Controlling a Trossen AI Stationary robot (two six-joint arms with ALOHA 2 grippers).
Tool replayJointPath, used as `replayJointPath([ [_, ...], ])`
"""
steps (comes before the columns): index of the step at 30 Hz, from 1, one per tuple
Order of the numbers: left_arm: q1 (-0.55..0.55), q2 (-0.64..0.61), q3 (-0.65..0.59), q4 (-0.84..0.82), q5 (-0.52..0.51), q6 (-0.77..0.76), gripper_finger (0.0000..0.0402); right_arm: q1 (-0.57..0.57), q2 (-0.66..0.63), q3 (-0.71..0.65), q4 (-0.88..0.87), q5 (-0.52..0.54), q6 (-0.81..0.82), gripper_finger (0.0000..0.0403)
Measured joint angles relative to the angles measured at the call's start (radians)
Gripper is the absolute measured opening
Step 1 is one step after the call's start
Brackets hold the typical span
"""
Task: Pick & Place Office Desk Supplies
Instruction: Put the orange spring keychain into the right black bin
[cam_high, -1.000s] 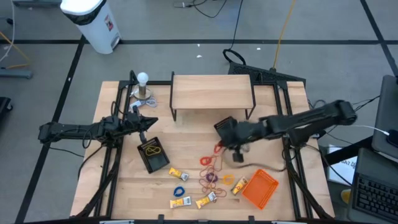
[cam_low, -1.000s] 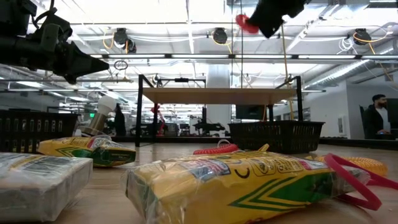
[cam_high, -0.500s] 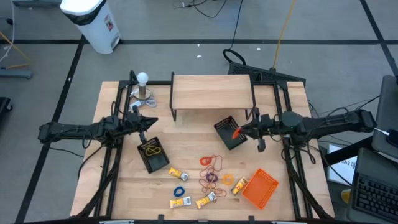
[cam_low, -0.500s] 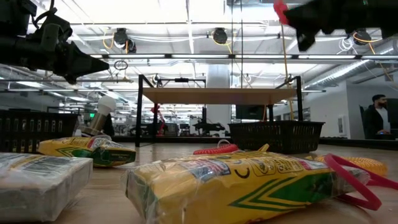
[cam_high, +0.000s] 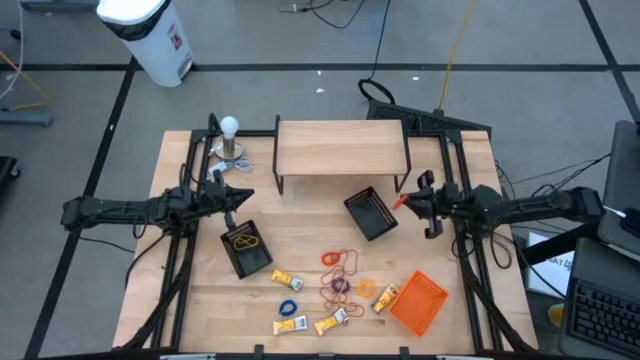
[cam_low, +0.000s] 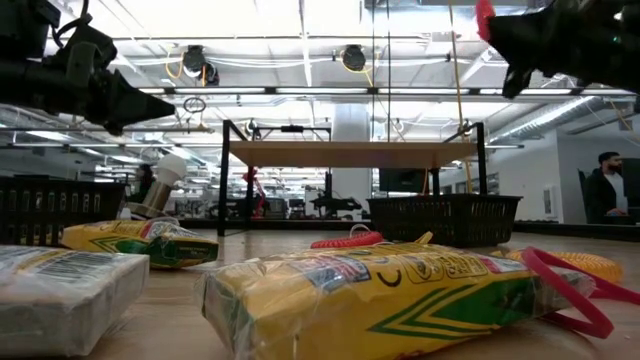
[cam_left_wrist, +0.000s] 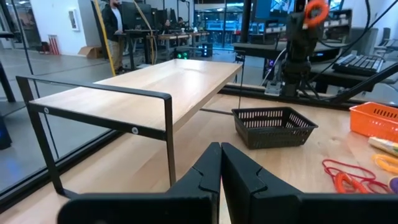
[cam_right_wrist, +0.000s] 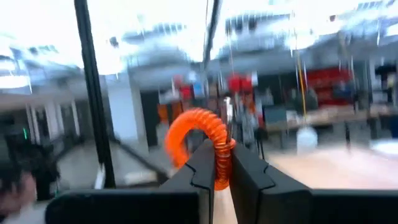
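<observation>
Table (cam_high: 300, 235) — mesh tray (cam_high: 371, 214) beside right pincer (cam_high: 404, 201) clamping orange loop (cam_right_wrist: 194, 142).

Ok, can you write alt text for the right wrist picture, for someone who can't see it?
The right gripper is shut on an orange coiled band, which loops up above its two dark fingers. Behind it is a blurry room with a black post.

Overhead, table-level, two wrist cameras

Right gripper (cam_high: 405, 202) is held just beside the black mesh tray (cam_high: 371, 214), an orange loop (cam_high: 400, 202) pinched at its tip (fingers closed). Left gripper (cam_high: 245, 195) is parked above a second mesh tray (cam_high: 247, 248).
</observation>
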Motion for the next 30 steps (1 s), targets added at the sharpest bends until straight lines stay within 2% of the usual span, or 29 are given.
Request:
replayJointPath([
  [21, 0.000, 0.000, 0.000, -0.005, -0.007, -0.007, 0.0010, -0.001, 0.014, -0.005, -0.043, 0.027, -0.062, 0.0018],
  [24, 0.000, 0.000, 0.000, -0.005, -0.007, -0.007, 0.0010, -0.001, 0.013, 0.041, -0.011, 0.030, -0.066, 0.0018],
  [25, 0.000, 0.000, 0.000, -0.005, -0.007, -0.007, 0.0010, -0.001, 0.012, 0.067, -0.041, 0.029, -0.082, 0.0018],
  [28, 0.000, 0.000, 0.000, -0.003, -0.007, -0.004, 0.0010, 0.000, 0.031, 0.220, -0.291, 0.045, -0.128, 0.0018],
  [30, 0.000, 0.000, 0.000, 0.003, -0.007, -0.003, 0.0010, 0.000, 0.049, 0.347, -0.480, 0.112, -0.121, 0.0018],
])
